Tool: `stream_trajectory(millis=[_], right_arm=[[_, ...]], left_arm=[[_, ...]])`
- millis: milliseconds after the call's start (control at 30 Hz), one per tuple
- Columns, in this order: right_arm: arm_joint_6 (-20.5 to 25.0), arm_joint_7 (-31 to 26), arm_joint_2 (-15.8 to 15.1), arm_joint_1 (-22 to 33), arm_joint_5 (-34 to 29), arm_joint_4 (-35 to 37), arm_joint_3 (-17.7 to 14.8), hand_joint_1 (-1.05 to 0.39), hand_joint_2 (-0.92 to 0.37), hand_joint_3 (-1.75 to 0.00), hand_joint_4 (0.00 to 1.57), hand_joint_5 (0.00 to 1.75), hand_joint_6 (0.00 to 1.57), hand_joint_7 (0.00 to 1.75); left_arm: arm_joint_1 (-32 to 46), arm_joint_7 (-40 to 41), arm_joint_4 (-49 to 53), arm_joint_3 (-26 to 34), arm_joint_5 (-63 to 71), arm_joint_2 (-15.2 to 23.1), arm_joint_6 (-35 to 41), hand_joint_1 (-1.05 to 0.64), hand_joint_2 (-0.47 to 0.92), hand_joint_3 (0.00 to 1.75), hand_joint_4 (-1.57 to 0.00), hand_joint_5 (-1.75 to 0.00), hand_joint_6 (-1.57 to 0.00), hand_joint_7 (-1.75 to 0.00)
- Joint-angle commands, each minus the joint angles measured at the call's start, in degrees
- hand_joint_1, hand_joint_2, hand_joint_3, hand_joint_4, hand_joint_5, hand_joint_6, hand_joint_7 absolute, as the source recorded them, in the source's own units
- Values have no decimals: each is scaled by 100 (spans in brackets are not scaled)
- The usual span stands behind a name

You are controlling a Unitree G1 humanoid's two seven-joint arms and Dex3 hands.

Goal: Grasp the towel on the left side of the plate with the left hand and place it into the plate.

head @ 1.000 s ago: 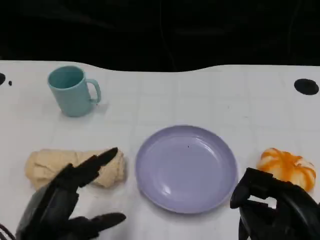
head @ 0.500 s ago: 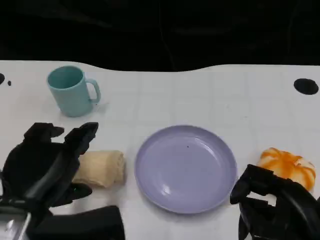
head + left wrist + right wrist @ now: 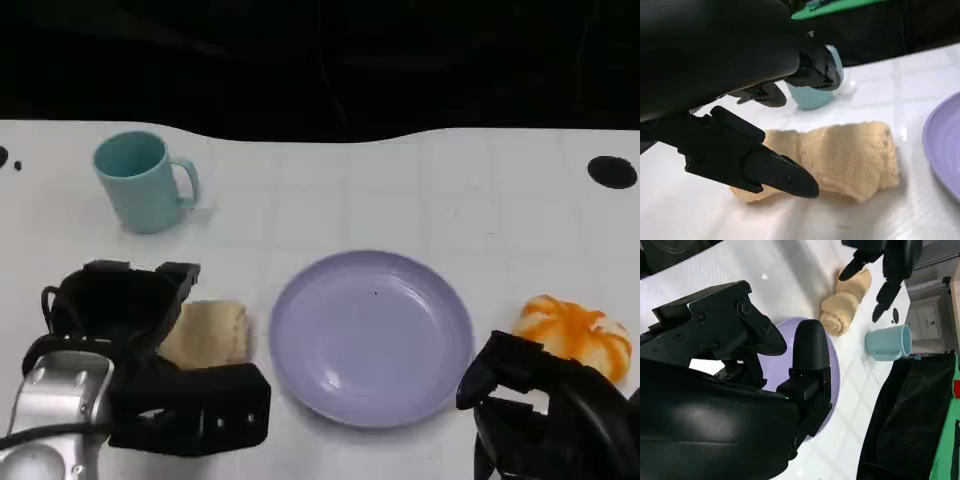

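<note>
Nearest to us, our left hand [image 3: 125,330] is hanging over the left part of the towel [image 3: 208,333], covering that end in the head view. In the left wrist view the fingers [image 3: 752,167] are spreading apart above the towel [image 3: 840,160], one on each side of the roll, and we are seeing no contact with the cloth; the hand is grasping nothing. The towel is lying on the white table [image 3: 400,190], a beige roll just to the left of the plate [image 3: 370,335] and not on it.

Our right hand [image 3: 540,415] is sitting at the lower right, near the plate's right edge. Its fingers are curling inward, and we cannot tell whether they are clenched; the right wrist view is showing nothing held in them.

The plate is lavender and bare. To its right, just beyond our right hand, an orange and white pumpkin [image 3: 575,335] is resting on the table.

Farther back on the left, a teal mug [image 3: 140,182] is standing upright, handle pointing right, well apart from the towel.
</note>
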Motion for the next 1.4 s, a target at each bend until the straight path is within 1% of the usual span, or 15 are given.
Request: stream_trajectory(millis=[33, 167, 400, 533, 567, 667, 733, 767, 800, 900, 933, 1033, 1233, 1267, 1400], right_arm=[[54, -35, -46, -16, -11, -68, -59, -8, -66, -112, 70, 175, 49, 167], [14, -23, -48, -11, -31, -69, -56, -7, -66, -112, 70, 175, 50, 166], [-39, 17, -34, -25, 0, -2, -97, -8, -67, -110, 71, 175, 51, 166], [-24, -3, -21, -11, -14, -17, -88, -9, -66, -110, 70, 175, 51, 165], [-26, -8, -21, -9, -24, -18, -83, -8, -66, -110, 71, 175, 51, 165], [13, -29, -31, -18, -51, -42, -69, -8, -67, -109, 71, 175, 51, 165], [42, -29, -38, -30, -51, -51, -65, -9, -67, -109, 71, 175, 51, 164], [52, -29, -37, -33, -46, -55, -65, -9, -67, -109, 70, 175, 51, 164], [52, -24, -33, -36, -33, -49, -72, -9, -67, -109, 70, 175, 51, 164], [-3, 9, -27, -36, -1, -6, -89, -9, -68, -108, 70, 175, 51, 164], [-23, 15, -28, -34, -1, 6, -90, -9, -68, -108, 70, 175, 51, 164], [-25, 21, -32, -33, -6, 8, -90, -8, -68, -108, 71, 175, 52, 164], [-34, 14, -32, -36, -26, 15, -80, -8, -68, -109, 71, 175, 52, 164], [-30, 13, -28, -36, -22, 15, -79, -8, -67, -109, 71, 175, 52, 164], [-1, 3, -29, -42, -28, 6, -75, -8, -67, -108, 71, 175, 52, 163]], left_arm=[[-385, 63, 760, -185, -113, 50, 94, -58, 86, 1, -44, -10, -37, 0], [-618, 171, 1331, -324, -286, 46, 96, -58, 87, 1, -45, -8, -37, 0], [-1036, 1118, 2841, -562, -745, -29, -236, -48, 90, 1, -51, -7, -43, -2], [-1209, 2003, 3742, -603, -1138, -24, -791, -32, 92, 3, -74, -17, -60, -7], [-1231, 2206, 3907, -616, -1212, -13, -933, -30, 92, 6, -79, -24, -67, -8], [-1249, 2807, 4212, -632, -1416, 34, -1355, -26, 92, 23, -85, -73, -103, -8], [-1265, 3192, 4353, -688, -1458, 91, -1590, -26, 92, 25, -79, -124, -115, -11], [-1275, 3431, 4431, -716, -1459, 119, -1720, -26, 92, 23, -77, -141, -118, -13], [-1289, 3655, 4506, -731, -1471, 137, -1840, -25, 92, 20, -79, -161, -110, -47], [-1344, 3978, 4624, -739, -1550, 151, -1995, -22, 92, 29, -86, -173, -74, -144], [-1360, 4020, 4617, -739, -1581, 156, -1991, -21, 92, 31, -86, -174, -69, -157], [-1345, 4121, 4430, -719, -1657, 194, -1964, -19, 89, 32, -85, -175, -63, -173], [-1283, 4267, 4185, -642, -1742, 237, -1991, -20, 87, 31, -84, -175, -57, -175], [-1260, 4355, 4132, -609, -1763, 241, -2019, -20, 86, 30, -86, -175, -61, -168], [-1211, 4486, 3995, -570, -1832, 255, -2035, -19, 84, 31, -87, -175, -60, -174]])
